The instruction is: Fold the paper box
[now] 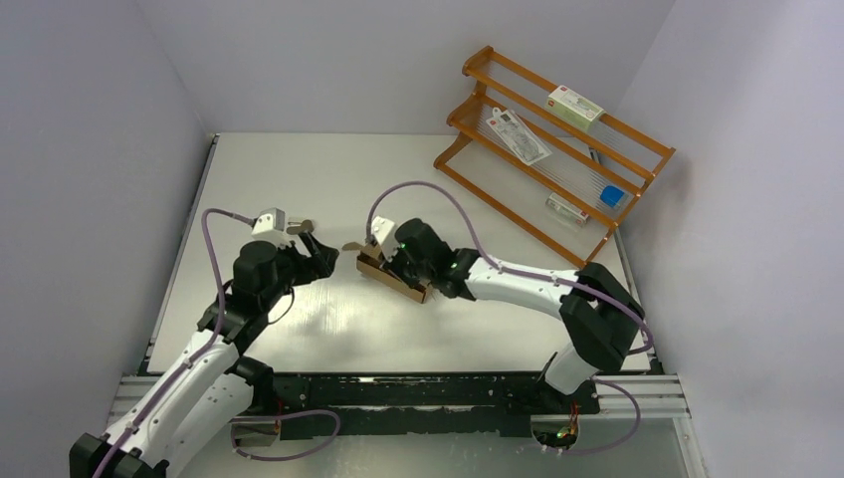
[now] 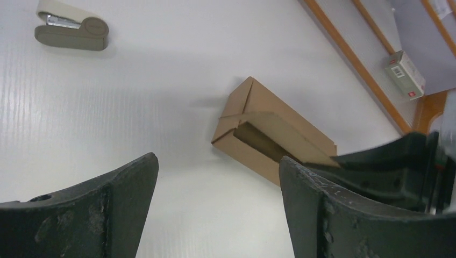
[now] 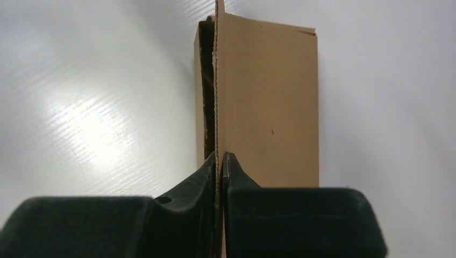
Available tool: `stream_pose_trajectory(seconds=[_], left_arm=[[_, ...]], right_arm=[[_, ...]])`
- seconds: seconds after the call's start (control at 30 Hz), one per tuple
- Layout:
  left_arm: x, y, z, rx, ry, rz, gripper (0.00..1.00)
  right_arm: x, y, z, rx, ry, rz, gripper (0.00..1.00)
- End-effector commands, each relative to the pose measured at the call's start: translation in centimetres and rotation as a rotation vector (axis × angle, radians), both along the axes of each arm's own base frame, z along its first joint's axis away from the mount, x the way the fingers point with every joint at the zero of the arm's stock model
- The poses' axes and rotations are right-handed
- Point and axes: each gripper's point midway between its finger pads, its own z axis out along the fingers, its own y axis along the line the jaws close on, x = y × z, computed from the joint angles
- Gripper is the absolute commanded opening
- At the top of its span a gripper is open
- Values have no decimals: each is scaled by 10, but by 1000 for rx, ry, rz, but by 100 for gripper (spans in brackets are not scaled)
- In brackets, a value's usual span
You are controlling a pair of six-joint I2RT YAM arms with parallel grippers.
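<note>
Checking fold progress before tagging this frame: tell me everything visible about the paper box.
The paper box is plain brown cardboard, long, narrow and rectangular. It is mostly formed but not closed: a dark gap runs along one long side under the top flap. That flap's wavy-cut edge is pinched between the shut fingers of the right gripper. The box appears to rest on the white table, near its middle. The left gripper is open and apart from it.
</note>
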Motion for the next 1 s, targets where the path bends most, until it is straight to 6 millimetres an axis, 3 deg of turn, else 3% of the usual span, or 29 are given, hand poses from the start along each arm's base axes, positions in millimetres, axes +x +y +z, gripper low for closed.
stream_pose_trajectory(seconds=[0.0, 0.1, 0.23, 0.37, 0.63, 0.77, 0.87, 0.97], left_arm=[[-1, -3, 36, -22, -63, -31, 87], [-3, -7, 35, -45, -53, -44, 88], [-9, -14, 17, -98, -19, -63, 87], [-10, -14, 11, -110, -4, -57, 86], [-13, -18, -11, -164, 43, -44, 86], [-15, -25, -23, -206, 77, -60, 86], [-16, -30, -26, -238, 82, -75, 86], [-17, -33, -31, -262, 94, -82, 86]], right_arm=[[3, 7, 33, 155, 125, -6, 8], [4, 6, 31, 143, 138, -6, 10], [-3, 5, 15, 119, 168, 13, 16], [-10, 3, -5, 86, 178, 11, 20], [-27, 11, -25, 11, 172, 30, 40], [-34, 15, -13, 26, 177, 45, 58], [-35, 14, 10, 57, 169, 41, 70], [-30, 9, 31, 90, 158, 20, 76]])
